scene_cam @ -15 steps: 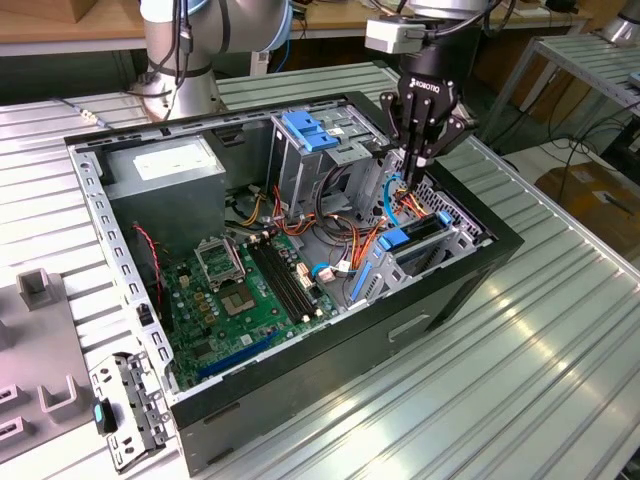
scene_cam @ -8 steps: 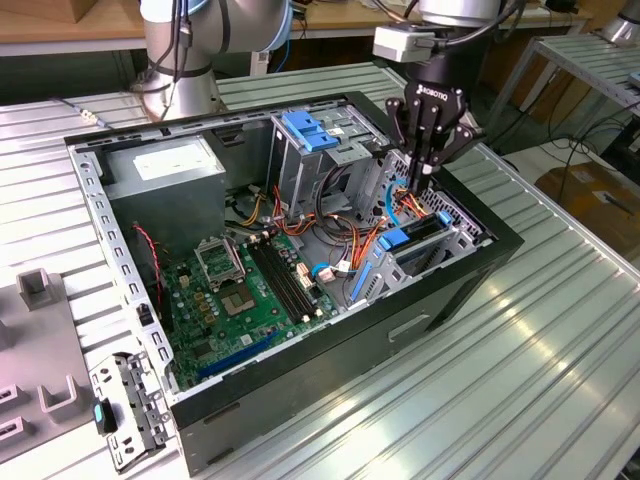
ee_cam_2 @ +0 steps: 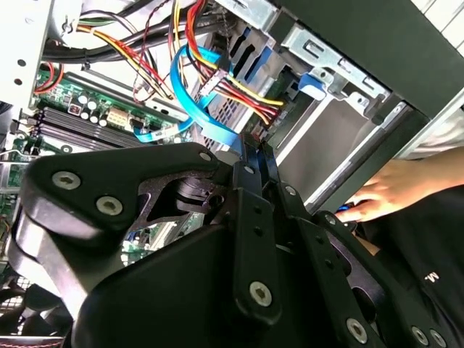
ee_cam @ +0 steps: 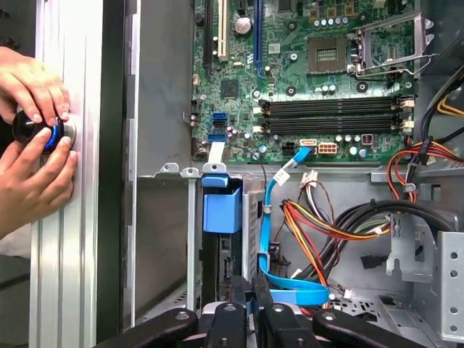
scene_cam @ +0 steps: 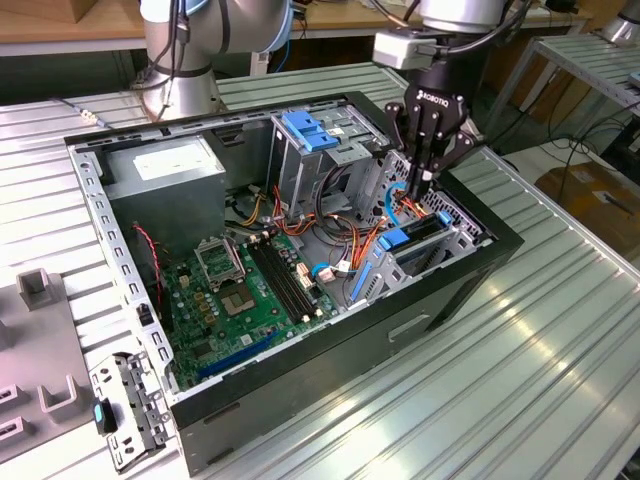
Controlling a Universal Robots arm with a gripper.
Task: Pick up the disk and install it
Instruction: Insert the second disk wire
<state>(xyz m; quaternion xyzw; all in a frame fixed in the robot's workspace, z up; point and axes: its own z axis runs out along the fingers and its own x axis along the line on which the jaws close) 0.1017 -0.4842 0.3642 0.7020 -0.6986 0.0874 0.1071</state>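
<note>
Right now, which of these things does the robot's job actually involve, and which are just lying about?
Part of the job:
gripper, hanging above the disk
disk, blue-railed, sitting in the computer case

Just lying about:
power-supply box
motherboard
metal cage with blue top
loose bracket outside the case
a person's hands on a knob

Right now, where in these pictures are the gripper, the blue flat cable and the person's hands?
gripper [scene_cam: 417,186], exterior view, between its fingertips inside the case.
blue flat cable [ee_cam: 293,288], first wrist view, on its flat lower run.
person's hands [ee_cam: 32,138], first wrist view, on the fingers around a round knob.
</note>
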